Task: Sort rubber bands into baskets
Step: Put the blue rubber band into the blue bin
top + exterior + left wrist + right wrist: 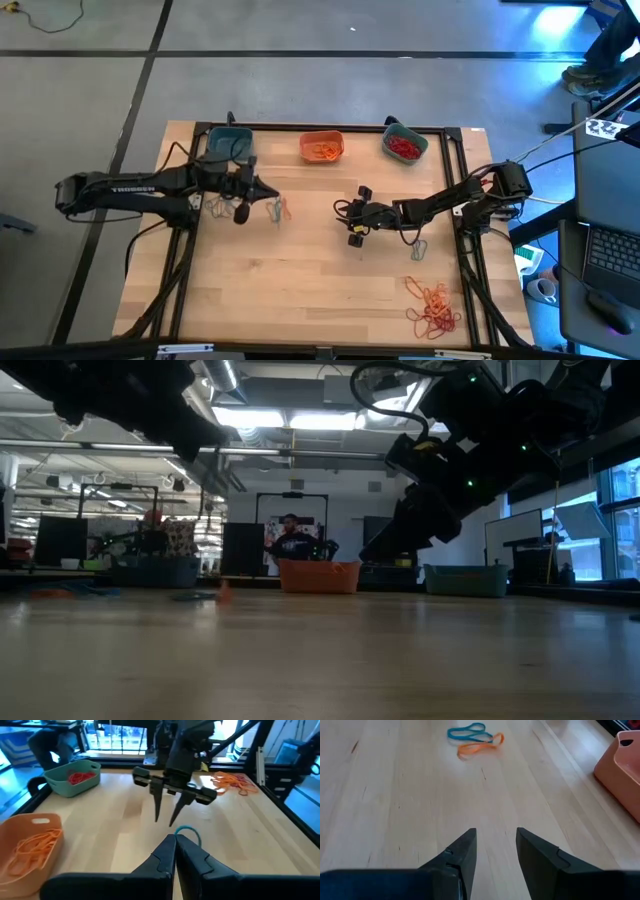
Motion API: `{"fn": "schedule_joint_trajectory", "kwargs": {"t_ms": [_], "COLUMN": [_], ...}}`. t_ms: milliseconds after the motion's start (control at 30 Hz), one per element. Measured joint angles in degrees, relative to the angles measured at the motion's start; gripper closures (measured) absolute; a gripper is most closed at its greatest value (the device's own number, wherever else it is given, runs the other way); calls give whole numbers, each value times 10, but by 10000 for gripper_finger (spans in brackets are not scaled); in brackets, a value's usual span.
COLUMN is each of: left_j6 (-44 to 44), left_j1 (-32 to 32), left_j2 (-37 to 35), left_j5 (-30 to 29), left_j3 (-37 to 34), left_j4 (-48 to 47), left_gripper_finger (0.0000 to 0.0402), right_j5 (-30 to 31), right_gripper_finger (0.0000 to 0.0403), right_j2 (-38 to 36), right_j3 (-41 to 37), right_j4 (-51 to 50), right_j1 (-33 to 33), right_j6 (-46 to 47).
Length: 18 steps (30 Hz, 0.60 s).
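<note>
Three baskets stand along the far edge: a teal one [230,143], an orange one [321,147] holding orange bands, and a teal one [404,143] holding red bands. My left gripper [176,837] hangs left of centre, shut, with a teal rubber band [190,831] at its tips. A teal band [467,731] and an orange band [480,746] lie flat on the table near it. My right gripper [495,845] stands open over the table's middle, nothing between its fingers. A pile of orange bands [432,305] lies near the front right. My left gripper pinches the teal rubber band between its two shut fingertips, at one end of the loop [179,835]. The fingers come nearly level from the table's left. The rest of the loop curls out past the tips, slack and clear of the table.
A grey-teal band [418,250] lies right of centre, and more pale bands [215,205] lie under the left arm. Black cables run along both side edges of the table. A person [290,535] stands far behind the table. Bare wood shows at the front centre.
</note>
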Motion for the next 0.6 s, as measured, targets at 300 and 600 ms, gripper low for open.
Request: {"fn": "schedule_joint_trajectory", "kwargs": {"t_ms": [300,600], "left_j6": [0,13], "left_j1": [-23,-37], "left_j2": [1,29], "left_j5": [0,-124], "left_j3": [0,0], "left_j4": [9,9], "left_gripper_finger": [394,394], "right_j5": [0,0], "right_gripper_finger": [262,262], "right_j2": [0,0], "right_j3": [0,0], "right_j4": [8,8], "right_j1": [0,0], "right_j6": [0,0]}}
